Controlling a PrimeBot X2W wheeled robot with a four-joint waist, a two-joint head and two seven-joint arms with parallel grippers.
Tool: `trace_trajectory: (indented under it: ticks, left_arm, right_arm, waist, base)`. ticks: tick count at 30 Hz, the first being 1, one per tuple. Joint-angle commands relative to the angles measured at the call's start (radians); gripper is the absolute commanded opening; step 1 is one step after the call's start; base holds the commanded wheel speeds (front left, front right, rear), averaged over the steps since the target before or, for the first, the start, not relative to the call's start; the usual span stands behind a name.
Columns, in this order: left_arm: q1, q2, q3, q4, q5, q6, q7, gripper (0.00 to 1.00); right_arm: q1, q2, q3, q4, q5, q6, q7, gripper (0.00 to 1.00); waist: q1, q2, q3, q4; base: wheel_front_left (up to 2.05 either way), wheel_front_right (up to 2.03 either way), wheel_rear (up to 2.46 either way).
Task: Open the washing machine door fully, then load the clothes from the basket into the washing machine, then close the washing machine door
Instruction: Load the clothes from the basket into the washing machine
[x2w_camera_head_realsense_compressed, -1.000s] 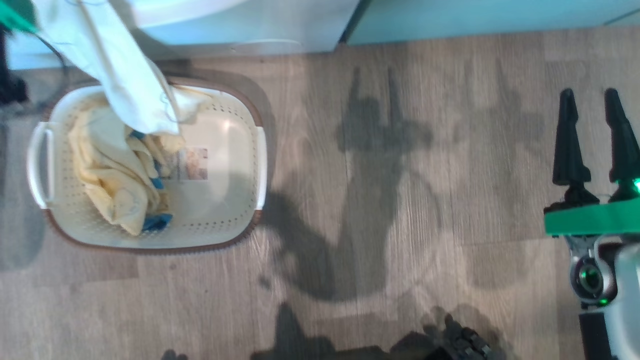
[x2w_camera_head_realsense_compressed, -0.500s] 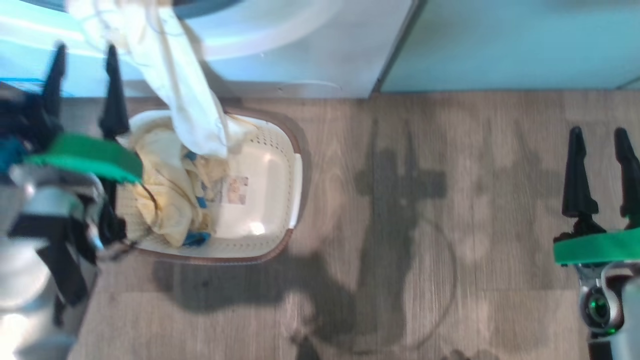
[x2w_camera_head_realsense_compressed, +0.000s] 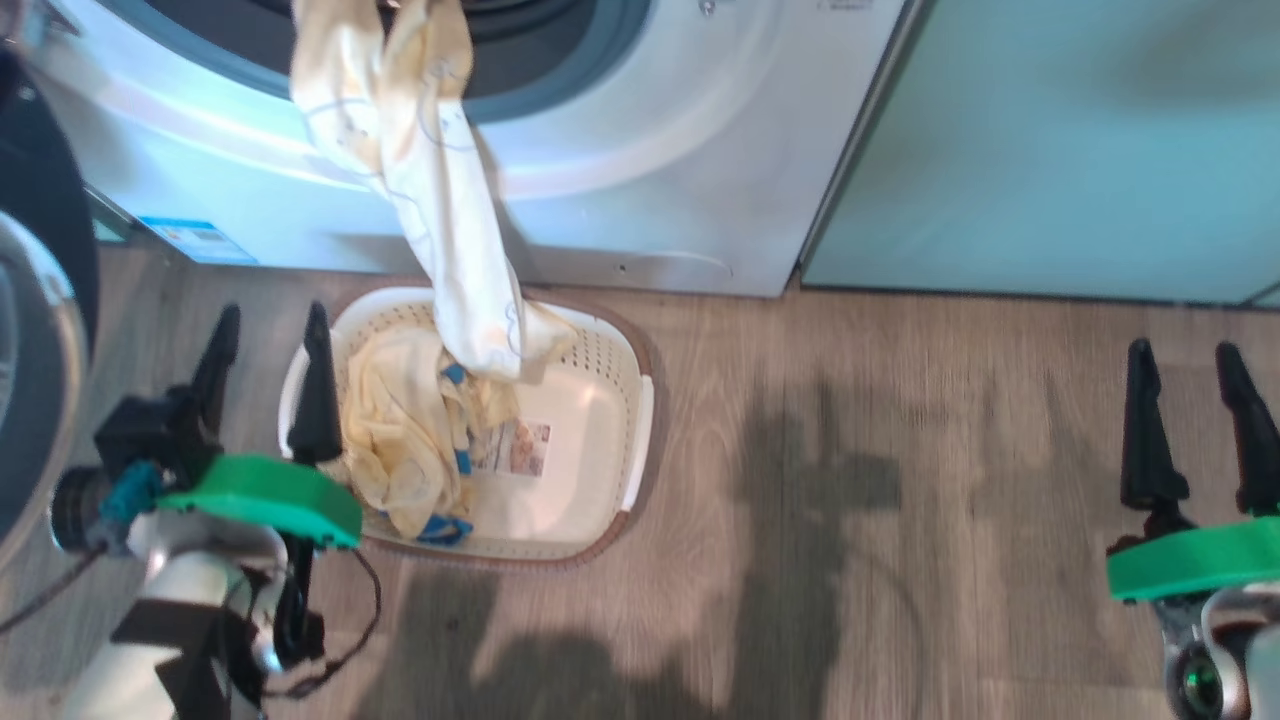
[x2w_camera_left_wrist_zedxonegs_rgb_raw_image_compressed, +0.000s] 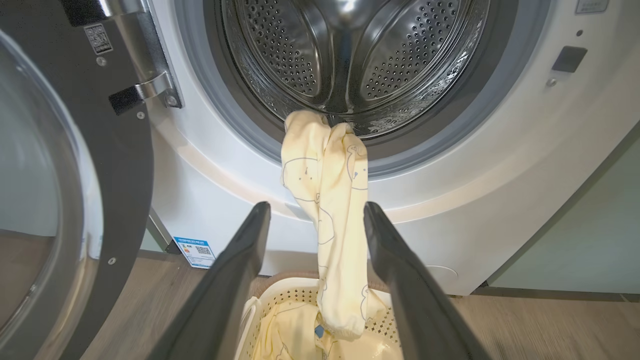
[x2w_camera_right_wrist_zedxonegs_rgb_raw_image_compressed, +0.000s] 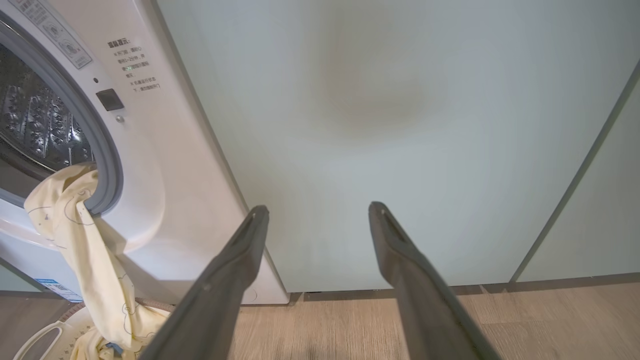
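— What is at the far left?
— The washing machine door (x2w_camera_left_wrist_zedxonegs_rgb_raw_image_compressed: 127, 190). It stands open, swung out to the left, and its metal hinge (x2w_camera_left_wrist_zedxonegs_rgb_raw_image_compressed: 150, 85) sits against the white front.

— And the left claw?
— The left gripper (x2w_camera_head_realsense_compressed: 272, 315) hangs above the left end of the basket (x2w_camera_head_realsense_compressed: 600, 352). Its two fingers are spread wide and there is nothing between them.

— Where are the clothes?
— Most of the clothes (x2w_camera_head_realsense_compressed: 405, 440) lie crumpled in the left half of the basket, pale yellow with blue patches. The paper label (x2w_camera_head_realsense_compressed: 520, 448) on the bottom shows beside them. One long yellow piece (x2w_camera_head_realsense_compressed: 455, 220) hangs out of the mouth of the washing machine (x2w_camera_head_realsense_compressed: 700, 140). Its top lies over the grey rubber ring (x2w_camera_left_wrist_zedxonegs_rgb_raw_image_compressed: 450, 147), at the edge of the steel drum (x2w_camera_left_wrist_zedxonegs_rgb_raw_image_compressed: 300, 50), and its lower end reaches down into the basket.

— Where is the basket?
— On the wooden floor (x2w_camera_head_realsense_compressed: 850, 450), just in front of the machine.

— Further right?
— A pale green cabinet panel (x2w_camera_head_realsense_compressed: 1050, 150) stands beside the machine. The right gripper (x2w_camera_head_realsense_compressed: 1183, 352) is over bare floor, well apart from the basket. Its fingers are also apart, and they hold nothing.
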Motion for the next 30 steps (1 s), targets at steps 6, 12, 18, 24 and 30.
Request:
trace_trajectory:
  ticks: [6,12,18,24,30]
  left_arm:
    - [0.047,0.018,0.03,-0.029,-0.01,0.009,-0.011,1.0]
    - [0.097,0.014,0.022,-0.033,-0.018,0.012,-0.008,1.0]
    - [0.112,0.022,0.016,-0.033,-0.027,0.006,0.003,1.0]
    - [0.114,0.029,0.009,-0.035,-0.026,0.004,0.007,1.0]
    - [0.11,0.031,-0.001,-0.04,-0.028,0.001,0.016,1.0]
  right_arm:
    - [0.038,-0.01,0.023,-0.043,-0.015,-0.003,0.02,1.0]
    - [0.071,-0.004,0.026,-0.047,-0.016,-0.003,0.035,1.0]
    - [0.085,0.0,0.031,-0.057,-0.015,-0.003,0.048,1.0]
    - [0.089,0.0,0.032,-0.06,-0.015,-0.003,0.051,1.0]
    - [0.092,0.001,0.033,-0.06,-0.011,-0.003,0.053,1.0]
  waist:
    - [0.0001,-0.0001,-0.074,0.019]
    - [0.0001,-0.0001,-0.121,0.025]
    - [0.0001,-0.0001,-0.148,0.029]
    - [0.0001,-0.0001,-0.153,0.025]
    - [0.0001,-0.0001,-0.151,0.021]
  base:
    - [0.0,0.0,0.0]
    - [0.0,0.0,0.0]
    - [0.0,0.0,0.0]
    - [0.0,0.0,0.0]
    - [0.0,0.0,0.0]
